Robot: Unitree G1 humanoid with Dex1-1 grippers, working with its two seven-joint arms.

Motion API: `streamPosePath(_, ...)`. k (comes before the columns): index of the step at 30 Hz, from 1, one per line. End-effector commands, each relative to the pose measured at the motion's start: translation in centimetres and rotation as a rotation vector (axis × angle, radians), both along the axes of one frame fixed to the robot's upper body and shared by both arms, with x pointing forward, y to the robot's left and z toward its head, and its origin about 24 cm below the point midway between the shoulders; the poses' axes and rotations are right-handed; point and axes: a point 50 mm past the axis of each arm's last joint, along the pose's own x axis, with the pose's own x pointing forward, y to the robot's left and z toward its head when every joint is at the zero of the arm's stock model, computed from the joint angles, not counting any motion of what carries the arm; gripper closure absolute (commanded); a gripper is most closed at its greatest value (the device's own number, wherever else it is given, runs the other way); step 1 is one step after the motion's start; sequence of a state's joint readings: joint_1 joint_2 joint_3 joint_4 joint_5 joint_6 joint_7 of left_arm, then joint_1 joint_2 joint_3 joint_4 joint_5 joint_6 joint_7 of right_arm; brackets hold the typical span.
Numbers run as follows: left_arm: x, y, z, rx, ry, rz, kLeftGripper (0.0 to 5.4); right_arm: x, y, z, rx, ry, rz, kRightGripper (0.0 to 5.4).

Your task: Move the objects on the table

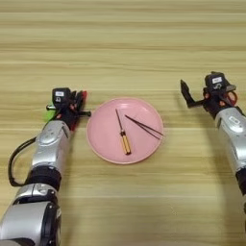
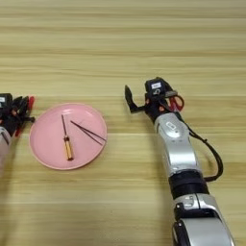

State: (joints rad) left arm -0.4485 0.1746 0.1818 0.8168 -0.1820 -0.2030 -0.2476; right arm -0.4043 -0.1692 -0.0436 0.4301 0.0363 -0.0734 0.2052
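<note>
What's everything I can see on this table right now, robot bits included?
Plate: one, pink, round, middle of the table.
Screwdriver: one, thin dark shaft with an orange-yellow handle, lying in the plate.
Tweezers: one pair, thin and black, in the plate to the right of the screwdriver.
Red marker pen: one, red, at the left gripper, left of the plate.
Green block: one, bright green, only a sliver showing behind the left gripper.
Table: one, light-tan wood.
Left gripper: black fingers, just left of the plate, at the marker.
Right gripper: black fingers, right of the plate, holding nothing.
</note>
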Motion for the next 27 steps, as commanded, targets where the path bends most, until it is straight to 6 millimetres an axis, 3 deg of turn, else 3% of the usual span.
streamPosePath(1, 0.1, 0.0, -0.1, 0.014, 0.012, -0.002, 3.84, 0.3, 0.0, 0.4, 0.007, -0.011, 0.002, 0.0)
streamPosePath(27, 0.2, 0.6, 1.3, 0.001, -0.098, 0.052, 1.67, 0.3, 0.1, 0.4, 0.008, -0.013, 0.002, 0.0)
